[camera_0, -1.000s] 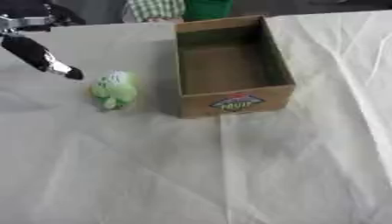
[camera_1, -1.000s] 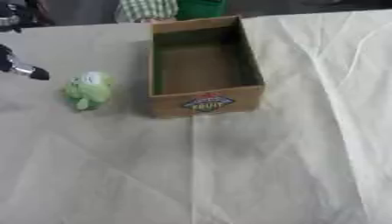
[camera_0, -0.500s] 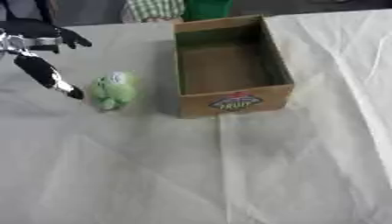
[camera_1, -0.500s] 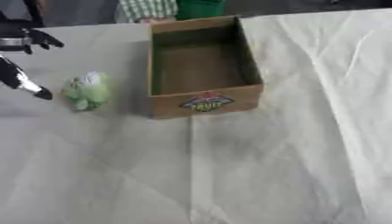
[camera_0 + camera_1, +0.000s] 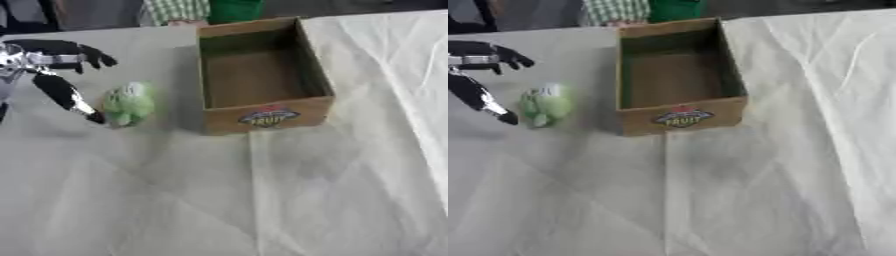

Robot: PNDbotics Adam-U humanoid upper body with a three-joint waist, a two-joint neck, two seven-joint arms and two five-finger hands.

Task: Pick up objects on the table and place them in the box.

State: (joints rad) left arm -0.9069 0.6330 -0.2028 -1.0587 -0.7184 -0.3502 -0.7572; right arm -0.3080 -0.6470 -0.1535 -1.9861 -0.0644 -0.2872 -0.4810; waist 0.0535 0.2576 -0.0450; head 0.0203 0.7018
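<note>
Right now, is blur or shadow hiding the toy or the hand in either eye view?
Left eye view: the green toy is soft but clear of shadow, the left hand slightly smeared. Right eye view: similar softness, box interior dim but readable.

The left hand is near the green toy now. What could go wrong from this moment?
1. The left hand is spread open beside the green plush toy, with one fingertip at its left edge; it might nudge the toy sideways instead of grasping it.
2. The toy sits close to the cardboard box, so a push could wedge it against the box wall.
</note>
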